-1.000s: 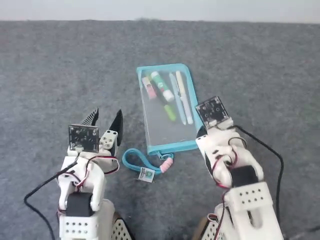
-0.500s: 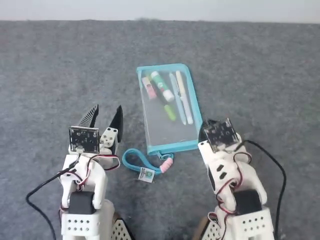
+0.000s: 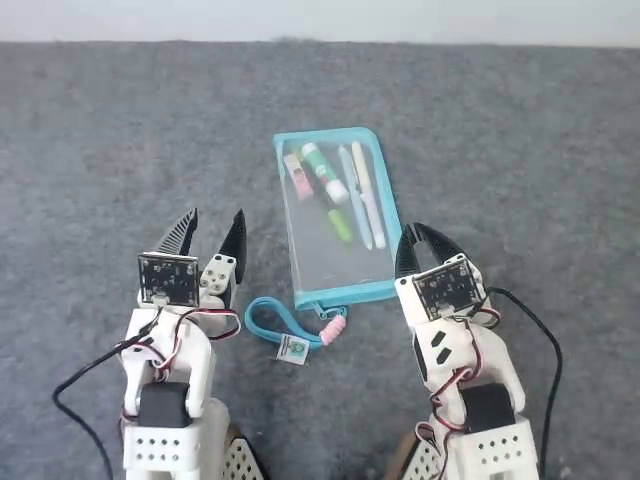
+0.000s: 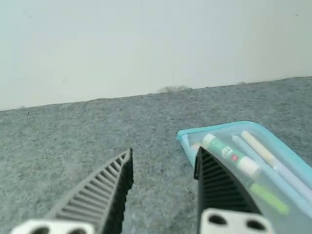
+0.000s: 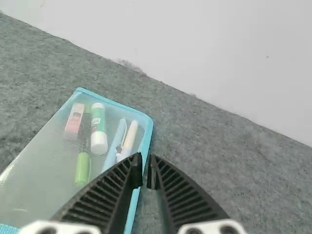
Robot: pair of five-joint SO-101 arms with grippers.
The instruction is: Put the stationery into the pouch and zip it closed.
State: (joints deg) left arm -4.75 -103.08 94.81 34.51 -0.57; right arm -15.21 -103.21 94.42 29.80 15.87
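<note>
Since a second ago my right arm (image 3: 455, 330) has drawn back toward me. Its jaws, pressed nearly together on nothing, now sit just beside the 5 o'clock corner of the clear flat pouch with turquoise trim (image 3: 330, 268). My left jaws hang spread at the pouch's 8 o'clock, apart from it. Pens and other stationery (image 3: 340, 195) lie inside the pouch, mid grey felt bench (image 3: 520, 150).

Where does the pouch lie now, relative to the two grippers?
In the high view the pouch lies flat on the grey carpet between the grippers: the right gripper is beside its near right corner, the left gripper apart on its left.
</note>
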